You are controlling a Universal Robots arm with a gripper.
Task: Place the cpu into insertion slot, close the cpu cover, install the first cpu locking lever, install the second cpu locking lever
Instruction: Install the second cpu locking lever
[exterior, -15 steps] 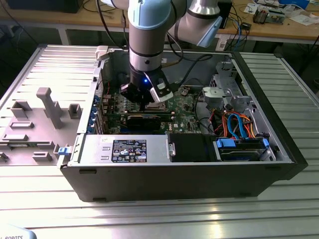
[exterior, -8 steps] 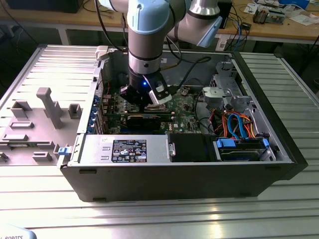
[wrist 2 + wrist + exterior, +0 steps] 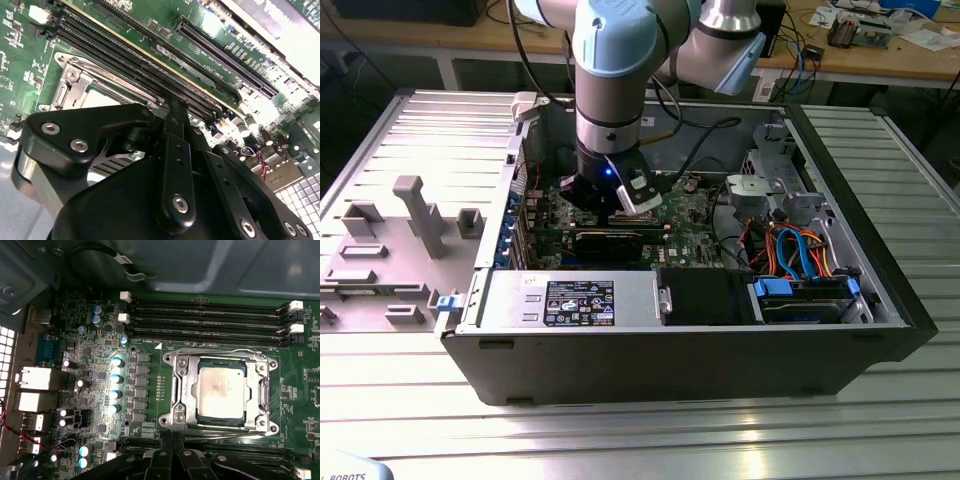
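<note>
Already, the small flat square cpu with its silvery-grey metal top (image 3: 221, 393) is seen seated in the square insertion slot with its silvery metal rim (image 3: 176, 392), right of centre in the first wrist view; the thin silvery metal cpu cover frame (image 3: 262, 392) appears laid flat around the chip, its central window leaving the metal top exposed, though whether the thin wire locking levers along its edges are hooked cannot be told. The black gripper (image 3: 175, 107) is held low over the green motherboard (image 3: 145, 440), in the left half of the open dark computer case (image 3: 880, 340) in the exterior view, presumably so that the socket can be worked at close range. In the second wrist view its black fingers (image 3: 176, 150) are pressed together with nothing between them; their tip is set at the socket's edge beside the long black memory slots (image 3: 125, 50), seemingly to bear on a lever rather than to grasp. The case rests on a ribbed grey metal tabletop (image 3: 640, 440).
</note>
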